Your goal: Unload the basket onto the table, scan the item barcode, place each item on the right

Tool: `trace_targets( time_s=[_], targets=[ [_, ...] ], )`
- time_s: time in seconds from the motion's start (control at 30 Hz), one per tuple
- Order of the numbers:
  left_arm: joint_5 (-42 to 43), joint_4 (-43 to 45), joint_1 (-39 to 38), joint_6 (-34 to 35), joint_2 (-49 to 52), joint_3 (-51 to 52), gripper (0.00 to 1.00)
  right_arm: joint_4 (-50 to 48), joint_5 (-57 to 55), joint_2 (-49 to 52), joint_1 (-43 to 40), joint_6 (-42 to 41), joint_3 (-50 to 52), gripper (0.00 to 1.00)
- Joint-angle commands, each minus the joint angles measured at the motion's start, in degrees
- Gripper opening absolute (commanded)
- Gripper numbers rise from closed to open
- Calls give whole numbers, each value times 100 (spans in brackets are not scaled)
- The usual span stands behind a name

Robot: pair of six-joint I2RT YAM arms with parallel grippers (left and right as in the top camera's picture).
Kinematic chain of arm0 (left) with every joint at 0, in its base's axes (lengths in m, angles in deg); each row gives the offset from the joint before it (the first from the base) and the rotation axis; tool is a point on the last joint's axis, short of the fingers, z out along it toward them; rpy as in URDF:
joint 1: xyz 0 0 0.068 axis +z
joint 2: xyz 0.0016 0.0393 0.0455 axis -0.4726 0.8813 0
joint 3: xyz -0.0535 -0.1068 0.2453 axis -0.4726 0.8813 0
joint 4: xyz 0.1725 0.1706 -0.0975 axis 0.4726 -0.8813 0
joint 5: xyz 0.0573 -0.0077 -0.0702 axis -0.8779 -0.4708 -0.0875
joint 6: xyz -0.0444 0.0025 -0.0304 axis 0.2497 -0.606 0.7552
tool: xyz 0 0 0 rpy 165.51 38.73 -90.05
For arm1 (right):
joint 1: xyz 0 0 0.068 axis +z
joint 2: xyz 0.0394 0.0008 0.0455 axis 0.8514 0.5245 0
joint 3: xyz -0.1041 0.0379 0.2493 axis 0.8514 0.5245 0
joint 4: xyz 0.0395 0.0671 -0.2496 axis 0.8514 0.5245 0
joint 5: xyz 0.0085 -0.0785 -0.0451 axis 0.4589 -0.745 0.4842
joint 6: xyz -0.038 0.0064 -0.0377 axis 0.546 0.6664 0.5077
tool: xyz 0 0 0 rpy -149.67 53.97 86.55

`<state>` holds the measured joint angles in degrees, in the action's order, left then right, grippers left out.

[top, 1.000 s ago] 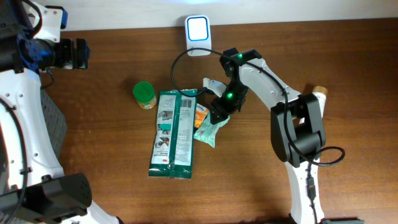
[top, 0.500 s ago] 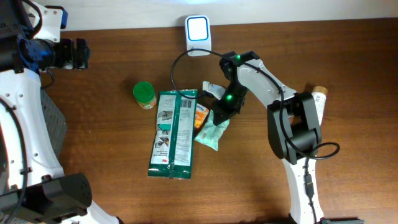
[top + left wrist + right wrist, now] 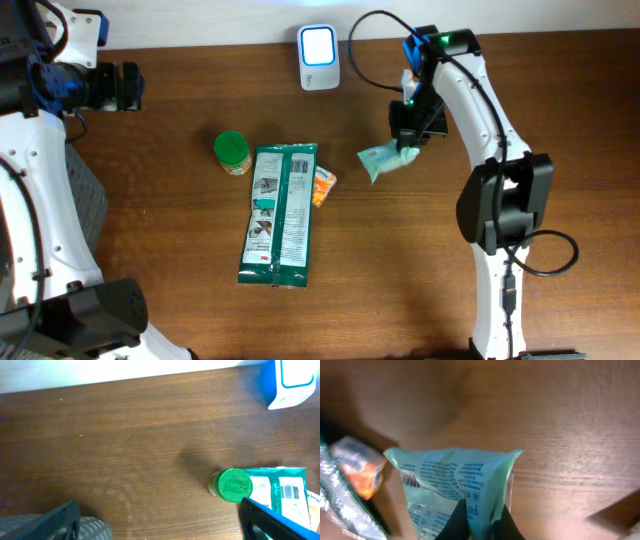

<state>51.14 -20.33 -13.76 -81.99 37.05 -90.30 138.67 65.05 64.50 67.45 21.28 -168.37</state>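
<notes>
A pale teal packet (image 3: 381, 160) hangs from my right gripper (image 3: 407, 148), which is shut on its edge, right of the pile and below-right of the scanner (image 3: 318, 46). In the right wrist view the packet (image 3: 445, 480) fills the lower middle, pinched between the black fingers of the right gripper (image 3: 481, 516); a small barcode (image 3: 410, 479) shows on its printed face. My left gripper (image 3: 125, 87) is far off at the table's top left, open and empty. Its view shows the left gripper (image 3: 160, 530) with jaws spread wide over bare wood.
A green-lidded jar (image 3: 231, 152) stands left of a long dark-green bag (image 3: 282, 213). A small orange packet (image 3: 323, 184) lies at the bag's right edge. My right arm's own cable loops near it. The white wall edge runs along the back.
My right gripper has shut on the teal packet, lifted it off the pile and carried it right and toward the back. The left arm has not moved.
</notes>
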Motion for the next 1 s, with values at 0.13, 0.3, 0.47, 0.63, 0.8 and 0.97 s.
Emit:
trace_targets(
  time_s=[0.13,0.3,0.47,0.63,0.8,0.97],
  targets=[
    [22,9,9,-87,-57,-33,99,-918,136,-153,122,-702,1104,35],
    [22,9,9,-87,-57,-33,99,-433,476,-177,-260,715,627,74],
    [22,9,11,-87,-57,-33,99,-295,1080,-74,-621,2367,809,70],
    [22,9,11,-90,-57,-33,99,-424,1847,249,-846,3086,1110,62],
    [22,9,9,-87,-57,-33,99,-721,2015,302,-872,3169,1471,55],
    [22,9,11,-87,-57,-33,99,-1097,2422,302,-872,3167,1856,31]
  ],
)
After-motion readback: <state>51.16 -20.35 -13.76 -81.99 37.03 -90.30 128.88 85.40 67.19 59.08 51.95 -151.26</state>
